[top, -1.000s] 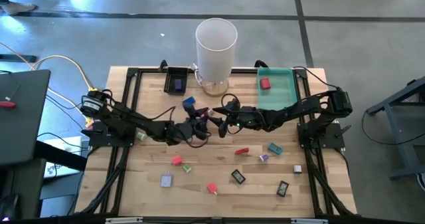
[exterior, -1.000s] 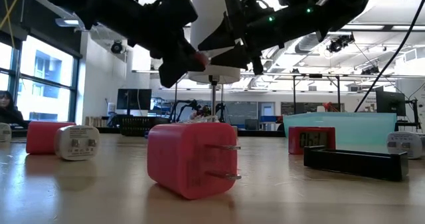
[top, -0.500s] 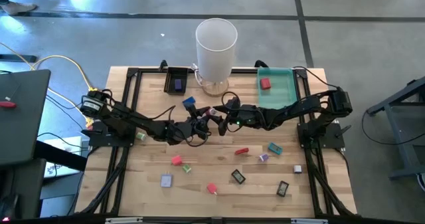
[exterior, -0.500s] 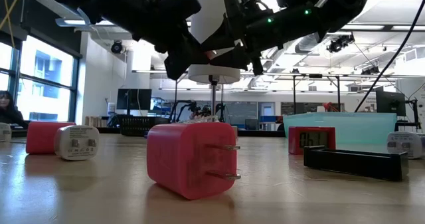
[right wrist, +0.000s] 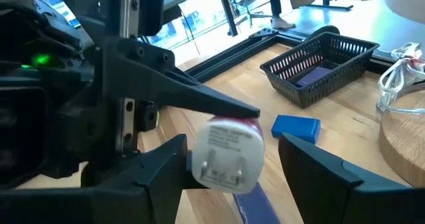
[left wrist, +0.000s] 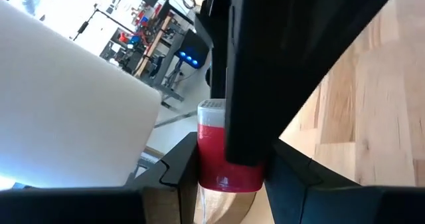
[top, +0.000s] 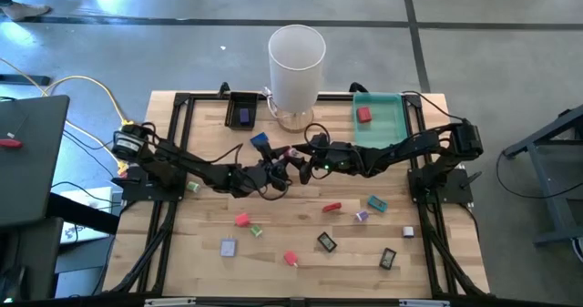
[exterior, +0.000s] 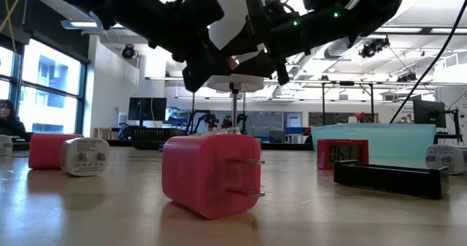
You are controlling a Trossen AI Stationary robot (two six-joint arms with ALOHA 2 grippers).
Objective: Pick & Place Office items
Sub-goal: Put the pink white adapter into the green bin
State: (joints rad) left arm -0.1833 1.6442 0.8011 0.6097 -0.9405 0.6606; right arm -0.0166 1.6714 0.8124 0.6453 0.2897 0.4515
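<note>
**Handover of the plug, held above the table**

1. Item: the red plug (right wrist: pixel 226 151), white prong face toward the right wrist camera, sits clear of the table (top: pixel 209 216) between the two grippers.
2. The left gripper (top: pixel 276 166) is pinching the plug by its red body. The right gripper (top: pixel 308 154) stands spread, with one finger (right wrist: pixel 319 171) on each side of the plug and neither touching it.
3. Centre the right gripper so both gaps look equal, then press its fingers onto the flat sides, not the prongs.
4. Release the left gripper only once the right grip is firm, since an early release would likely drop the plug onto the blue block (right wrist: pixel 295 127) below.
5. Draw the arms apart in a straight line, as the fingers interleave closely here.
6. The green tray (top: pixel 383 134), on the right gripper's own side, appears the likely destination.
</note>
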